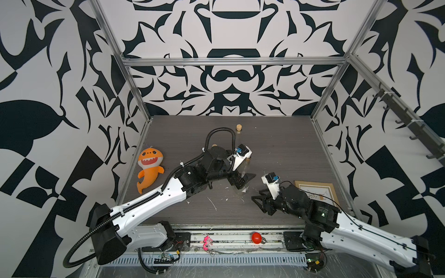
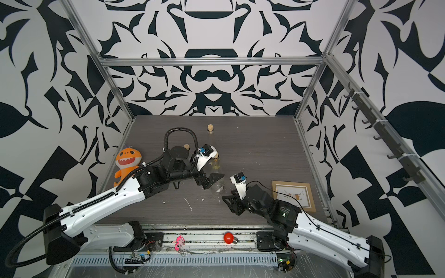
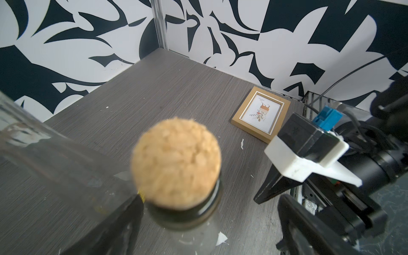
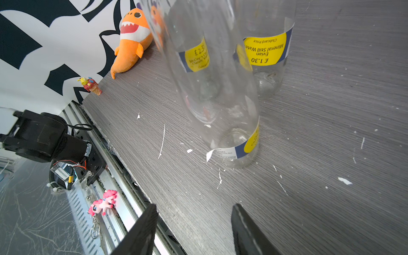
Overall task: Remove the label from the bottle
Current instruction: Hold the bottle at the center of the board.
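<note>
Presently right gripper [image 4: 194,206] gapes empty, near the label [image 4: 240,149] low on the bottle [image 4: 216,99]; left gripper [image 1: 244,181] straddles it, unclenched.

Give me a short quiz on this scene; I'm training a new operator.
1. True or false: the right gripper is clamped on the label.
2. On the bottle nearest that gripper, the label sits at: A) neck B) base C) cork.
3. What orange toy lies by the wall?
Key: 1 false, jaws apart and empty; 2 B; 3 a shark plush.
</note>
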